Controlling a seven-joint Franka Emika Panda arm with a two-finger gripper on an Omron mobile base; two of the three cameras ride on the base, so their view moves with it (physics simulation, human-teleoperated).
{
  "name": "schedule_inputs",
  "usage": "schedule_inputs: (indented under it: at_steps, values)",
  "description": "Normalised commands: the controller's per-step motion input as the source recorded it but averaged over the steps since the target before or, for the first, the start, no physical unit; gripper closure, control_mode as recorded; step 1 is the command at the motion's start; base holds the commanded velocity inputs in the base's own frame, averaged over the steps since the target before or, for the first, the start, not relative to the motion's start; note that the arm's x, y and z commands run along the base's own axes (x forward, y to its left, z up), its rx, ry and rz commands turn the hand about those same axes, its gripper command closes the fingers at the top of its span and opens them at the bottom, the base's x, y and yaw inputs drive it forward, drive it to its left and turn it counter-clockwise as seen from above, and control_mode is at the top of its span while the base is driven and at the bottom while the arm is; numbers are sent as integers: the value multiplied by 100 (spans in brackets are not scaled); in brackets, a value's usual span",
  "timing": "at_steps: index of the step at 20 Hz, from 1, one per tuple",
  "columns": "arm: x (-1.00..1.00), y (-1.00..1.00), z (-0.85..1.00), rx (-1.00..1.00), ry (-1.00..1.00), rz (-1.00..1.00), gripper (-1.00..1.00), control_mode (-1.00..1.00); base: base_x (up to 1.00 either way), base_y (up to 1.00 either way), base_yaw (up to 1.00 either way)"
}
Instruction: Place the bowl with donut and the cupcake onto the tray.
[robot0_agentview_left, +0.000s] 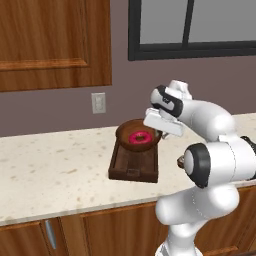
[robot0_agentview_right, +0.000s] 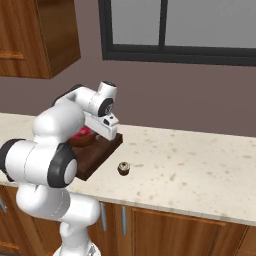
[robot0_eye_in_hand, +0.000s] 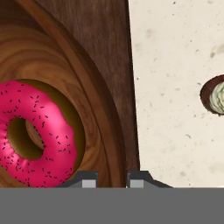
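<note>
The brown bowl (robot0_agentview_left: 131, 131) holds the pink-iced donut (robot0_agentview_left: 139, 138) and sits over the far end of the dark tray (robot0_agentview_left: 134, 167); I cannot tell whether it rests on the tray or hovers just above it. My gripper (robot0_eye_in_hand: 112, 180) is shut on the bowl's right rim (robot0_eye_in_hand: 98, 109), one finger on each side of it. In the hand view the donut (robot0_eye_in_hand: 35, 131) lies inside the bowl. The small cupcake (robot0_agentview_right: 123, 168) stands on the counter to the right of the tray (robot0_agentview_right: 100, 152), apart from it, and also shows as the cupcake (robot0_eye_in_hand: 215, 95) at the hand view's right edge.
The pale speckled counter (robot0_agentview_left: 50, 165) runs left and right of the tray. A wall outlet (robot0_agentview_left: 98, 102) is behind it, with upper cabinets (robot0_agentview_left: 50, 40) to the left and a dark-framed window (robot0_agentview_right: 175, 30) above. My own elbow (robot0_agentview_left: 200, 162) rises in front of the cupcake's spot.
</note>
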Motion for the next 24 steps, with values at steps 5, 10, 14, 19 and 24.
schedule_inputs:
  at_steps: [5, 10, 14, 19, 24]
  values:
    - [23, 0, -16, 0, -4, -6, 100, -100, 0, 0, 0]
    - [16, 0, -16, 0, -11, -5, 100, -100, 0, 0, 0]
    - [15, 0, -17, 0, -7, -5, 100, -100, 0, 0, 0]
    - [19, 0, -23, -1, -3, -6, 100, -100, 0, 0, 0]
    - [25, 0, -21, -3, 0, -7, 100, -100, 0, 0, 0]
